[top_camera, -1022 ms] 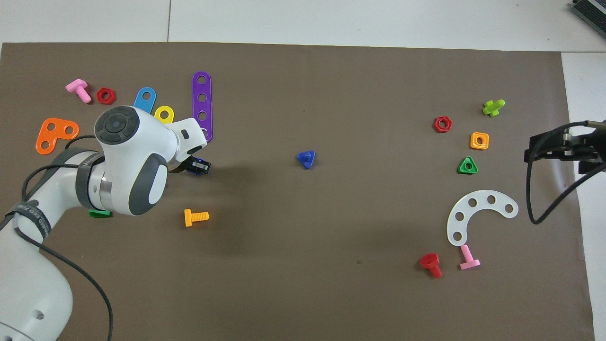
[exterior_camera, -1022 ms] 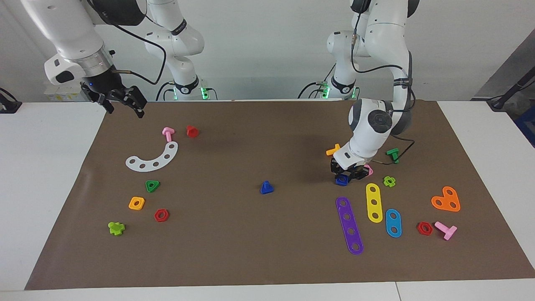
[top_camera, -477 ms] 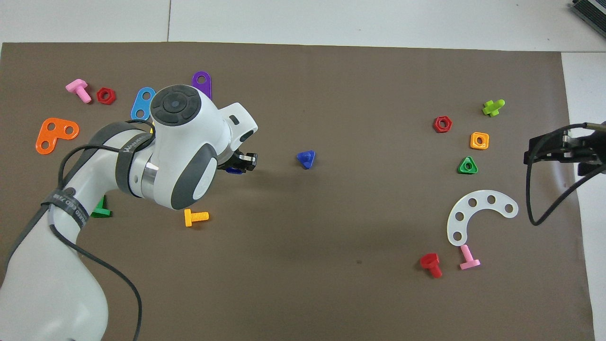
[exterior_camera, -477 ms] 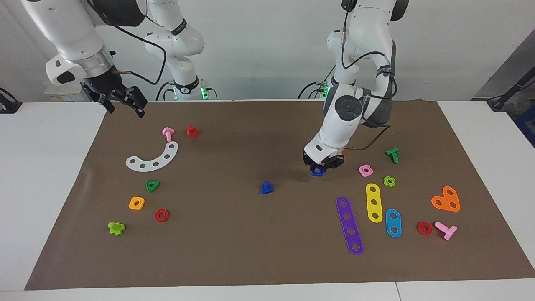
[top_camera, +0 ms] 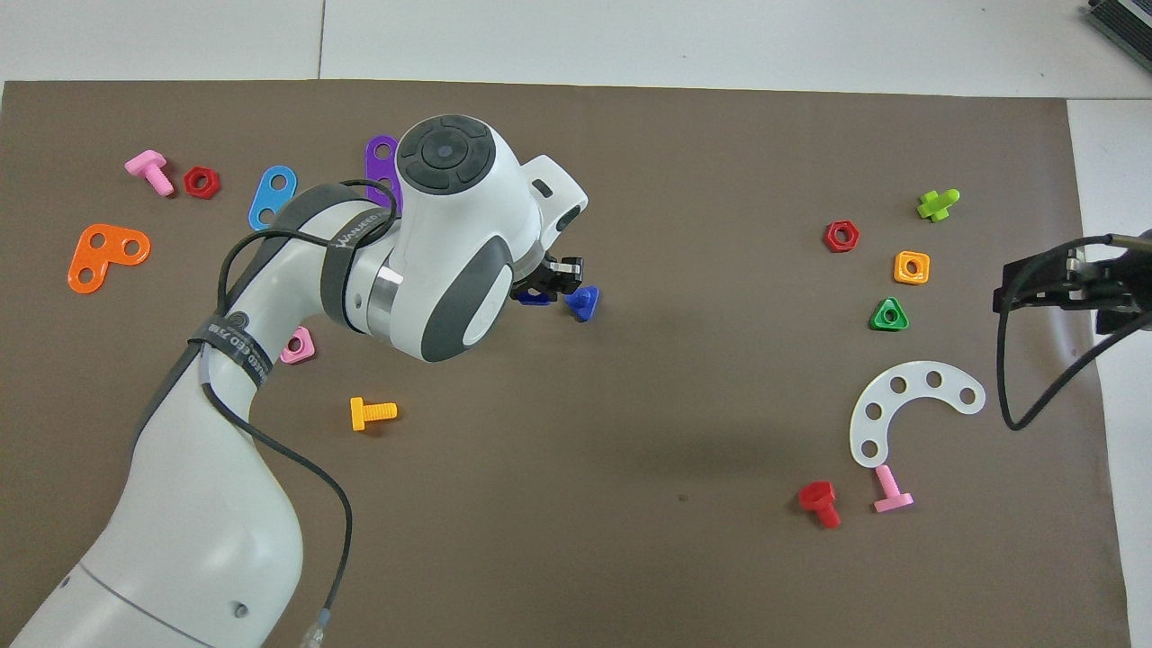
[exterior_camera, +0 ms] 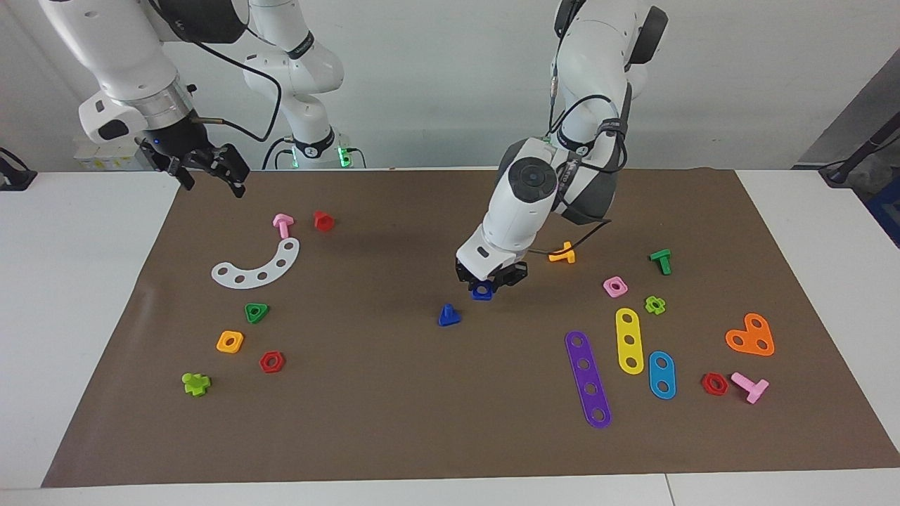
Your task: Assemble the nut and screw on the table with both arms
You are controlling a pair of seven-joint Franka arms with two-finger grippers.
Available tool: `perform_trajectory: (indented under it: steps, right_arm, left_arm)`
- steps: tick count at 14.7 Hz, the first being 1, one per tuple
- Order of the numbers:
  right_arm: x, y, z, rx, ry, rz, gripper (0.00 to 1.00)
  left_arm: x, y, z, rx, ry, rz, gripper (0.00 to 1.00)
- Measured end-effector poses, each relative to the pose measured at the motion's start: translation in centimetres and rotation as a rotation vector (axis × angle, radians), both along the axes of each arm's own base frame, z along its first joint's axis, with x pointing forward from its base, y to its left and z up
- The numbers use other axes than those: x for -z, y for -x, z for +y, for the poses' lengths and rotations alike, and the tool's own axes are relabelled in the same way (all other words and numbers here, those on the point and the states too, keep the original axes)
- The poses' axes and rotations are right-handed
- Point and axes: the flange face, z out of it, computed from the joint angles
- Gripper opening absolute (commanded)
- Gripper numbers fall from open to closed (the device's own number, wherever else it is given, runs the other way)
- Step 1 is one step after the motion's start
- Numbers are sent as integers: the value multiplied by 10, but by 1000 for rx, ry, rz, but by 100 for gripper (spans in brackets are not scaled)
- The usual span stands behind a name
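My left gripper (exterior_camera: 486, 284) (top_camera: 545, 284) is shut on the dark blue square nut (exterior_camera: 481, 292) (top_camera: 534, 300) and holds it well above the brown mat (exterior_camera: 394, 414) of the table. The dark blue screw (exterior_camera: 448, 315) (top_camera: 583, 303) rests on its triangular head, stem up, in the middle of the mat. The nut hangs close beside the screw, a little toward the left arm's end and not over the stem. My right gripper (exterior_camera: 212, 184) (top_camera: 1012, 286) waits open and raised over the mat's edge at the right arm's end.
A pink square nut (exterior_camera: 615, 286), an orange bolt (exterior_camera: 562, 254) and coloured strips (exterior_camera: 588, 379) lie toward the left arm's end. A white curved strip (exterior_camera: 258, 266), a green triangular nut (exterior_camera: 256, 312) and an orange square nut (exterior_camera: 230, 341) lie toward the right arm's end.
My left gripper has carried the blue nut from beside the pink nut toward the middle of the mat, ending next to the screw. The right arm has not moved.
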Motion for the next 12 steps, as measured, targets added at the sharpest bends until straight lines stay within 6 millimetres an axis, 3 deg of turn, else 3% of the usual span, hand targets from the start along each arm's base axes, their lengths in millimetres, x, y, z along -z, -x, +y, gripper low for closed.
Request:
perform_trajectory:
  steps: [5,12]
  right_arm:
    - [0,0,0,0,0,0,100]
    - [0,0,0,0,0,0,100]
  left_arm:
    - [9,9,-38,13,30,-34,20]
    - [21,12,-49,22,39,-46,20]
